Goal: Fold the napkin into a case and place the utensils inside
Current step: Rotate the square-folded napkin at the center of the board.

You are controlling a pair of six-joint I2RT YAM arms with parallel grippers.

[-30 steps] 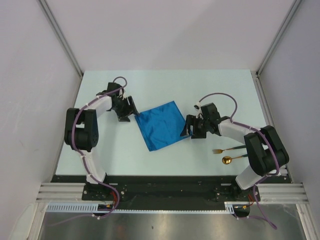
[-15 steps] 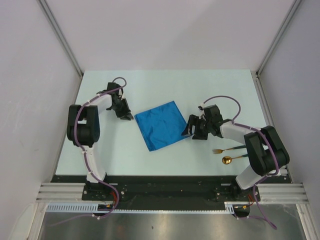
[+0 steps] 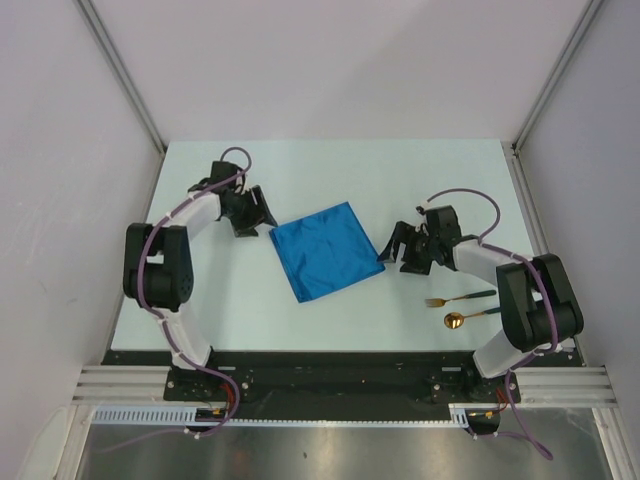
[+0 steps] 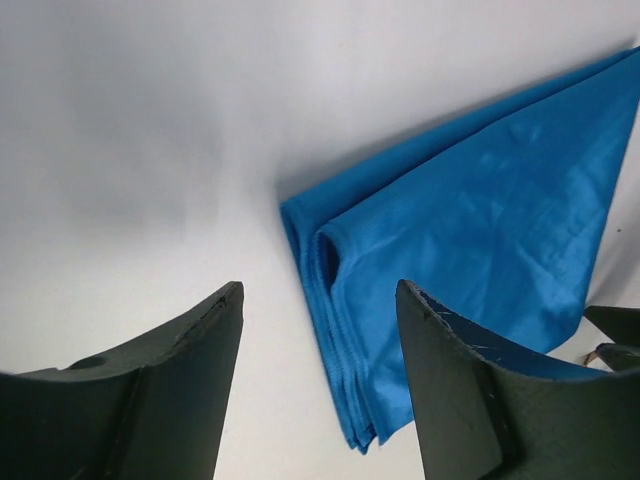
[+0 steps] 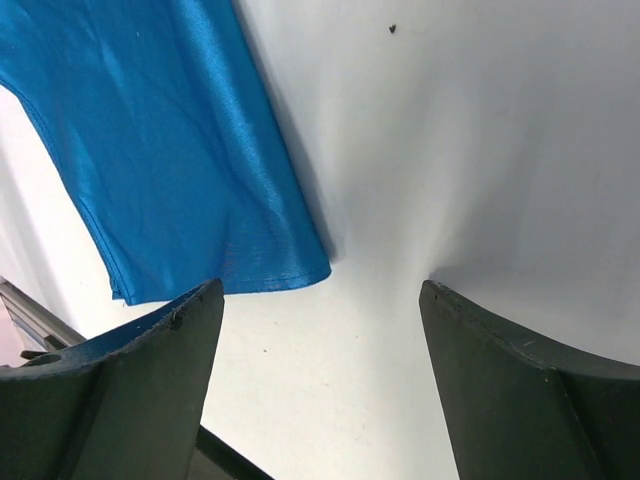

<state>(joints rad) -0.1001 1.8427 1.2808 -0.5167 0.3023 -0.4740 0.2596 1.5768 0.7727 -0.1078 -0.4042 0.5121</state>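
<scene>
Pulling the right gripper [image 3: 395,256] back rightward off the napkin [image 3: 326,250] since a second ago, jaws spread and empty. Holding the left gripper [image 3: 262,215] released too, just beside the left corner. Leaving it lying folded and flat in the middle of the table [image 3: 300,170], well apart from the fork [image 3: 458,298] and spoon [image 3: 468,317] near the right base. Judging the next fold: pinching every layer at one corner, lifting low, keeping edges aligned. Struggling to count the layers; seeing the fingertips in both wrist views.
</scene>
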